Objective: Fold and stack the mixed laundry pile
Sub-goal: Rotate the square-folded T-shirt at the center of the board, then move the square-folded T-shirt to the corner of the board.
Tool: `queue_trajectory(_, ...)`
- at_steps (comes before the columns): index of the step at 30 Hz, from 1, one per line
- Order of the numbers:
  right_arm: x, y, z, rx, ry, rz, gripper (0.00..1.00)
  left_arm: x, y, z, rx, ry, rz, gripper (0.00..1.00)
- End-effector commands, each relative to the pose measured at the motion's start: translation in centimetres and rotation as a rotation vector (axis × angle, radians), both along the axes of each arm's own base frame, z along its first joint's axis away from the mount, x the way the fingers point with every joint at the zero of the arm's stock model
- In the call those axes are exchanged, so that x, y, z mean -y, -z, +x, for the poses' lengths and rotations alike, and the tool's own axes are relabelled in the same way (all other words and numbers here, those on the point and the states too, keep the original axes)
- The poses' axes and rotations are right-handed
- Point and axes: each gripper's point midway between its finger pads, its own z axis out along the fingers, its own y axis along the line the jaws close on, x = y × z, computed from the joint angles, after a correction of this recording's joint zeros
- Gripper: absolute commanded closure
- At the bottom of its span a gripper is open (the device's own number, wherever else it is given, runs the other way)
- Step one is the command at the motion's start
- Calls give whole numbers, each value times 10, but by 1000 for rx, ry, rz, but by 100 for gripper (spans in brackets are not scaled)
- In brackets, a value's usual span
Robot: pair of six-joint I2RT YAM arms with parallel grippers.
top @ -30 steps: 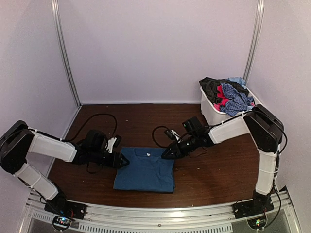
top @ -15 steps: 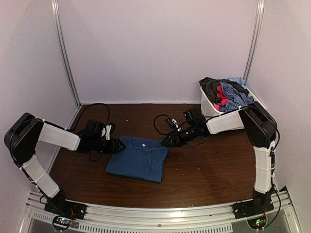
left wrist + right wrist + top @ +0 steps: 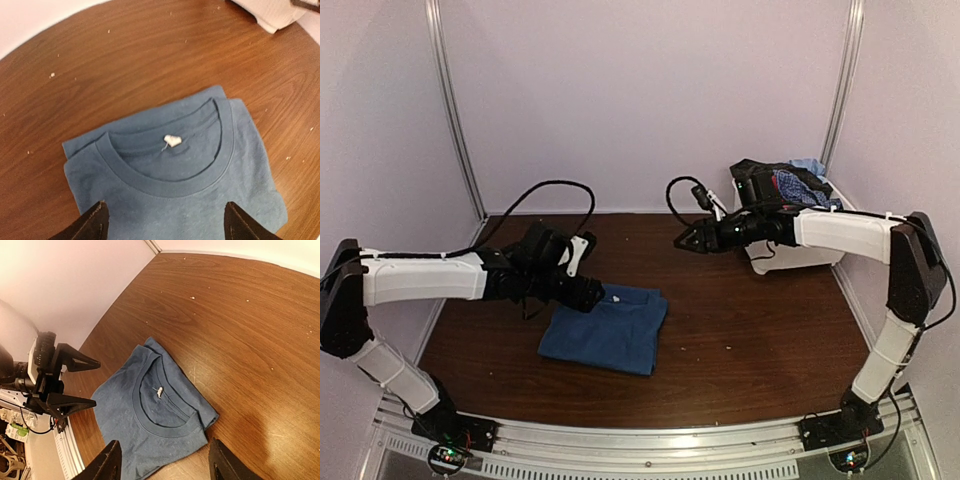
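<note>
- Since half a second ago, the right arm has swung off the shirt and up toward the white bin [image 3: 790,255]. The left arm has stretched out higher over the bench [image 3: 750,330]. The shirt itself hasn't budged.
- The dark-blue T-shirt [image 3: 610,335] lies folded into a compact rectangle left of centre on the bench, collar and tag facing up. I'd guess it's parked there as the bottom of the stack.
- The left pincer [image 3: 595,295] hovers at the collar edge with its fingers spread and nothing between them, so it looks like it just let go.
- The right pincer [image 3: 682,241] is spread too and holds nothing. It's in the air well apart from the shirt, just beside the bin, probably lining up for the next garment.
- The rest of the laundry pile [image 3: 785,185] is heaped in the bin: black, red and checked blue all tangled, so I can't count the pieces.
- The right forearm covers part of the bin wall.
- The sleeves are tucked out of sight, and the left wrist view cuts off the shirt's near edge.
</note>
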Motion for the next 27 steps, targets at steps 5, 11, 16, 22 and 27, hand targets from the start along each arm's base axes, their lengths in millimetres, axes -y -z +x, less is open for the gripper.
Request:
queue_trajectory(5,-60,44,-60,-65,-59,-186,39,-82,10,3,-99,-296,-111,15)
queue_trajectory(11,-144,84,-99,-52,-160,-329,32,-119,8,11,-121,-393,-193,13)
queue_trajectory(16,-167,134,-94,-24,-160,-540,28,-112,-1,12,-109,-358,-233,13)
queue_trajectory(22,-118,182,-111,-60,-179,-759,27,-108,-5,14,-95,-334,-242,10)
queue_trajectory(27,-26,196,-156,-118,-227,-845,30,-104,-3,16,-97,-309,-229,9)
